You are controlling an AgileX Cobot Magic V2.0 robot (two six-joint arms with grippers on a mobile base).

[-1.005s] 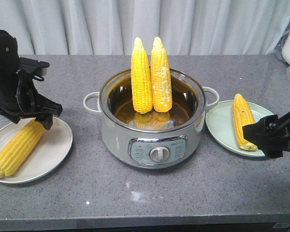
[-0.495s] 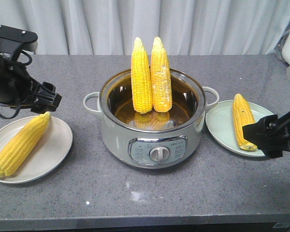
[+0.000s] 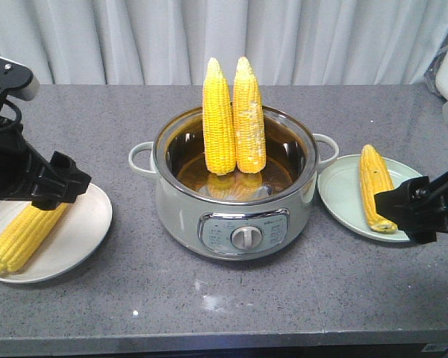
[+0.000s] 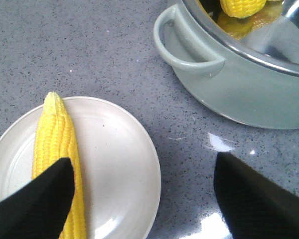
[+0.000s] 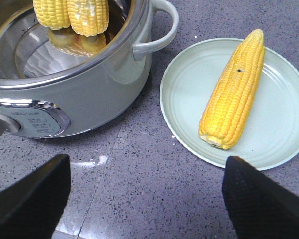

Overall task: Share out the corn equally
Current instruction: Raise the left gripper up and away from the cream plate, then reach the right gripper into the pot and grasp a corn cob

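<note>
Two corn cobs (image 3: 218, 119) (image 3: 249, 115) stand upright, tips up, in the grey electric pot (image 3: 235, 194). A third corn cob (image 3: 19, 235) lies on the white plate (image 3: 78, 231) at the left. My left gripper (image 3: 60, 186) hovers open over that plate (image 4: 119, 159), one finger above this cob (image 4: 57, 134), holding nothing. A fourth cob (image 3: 375, 186) lies on the pale green plate (image 3: 343, 198) at the right. My right gripper (image 3: 403, 212) is open and empty, in front of that plate (image 5: 284, 114), near the cob's (image 5: 236, 94) blunt end.
The pot's side handles (image 4: 184, 55) (image 5: 159, 30) stick out toward each plate. A control dial (image 3: 246, 237) faces the table's front edge (image 3: 224, 335). A grey curtain (image 3: 321, 37) hangs behind the table.
My left gripper lifted off the tip of the cob on the white plate, then swung forward and now hangs over the plate. That cob stayed put. The right arm has not moved.
</note>
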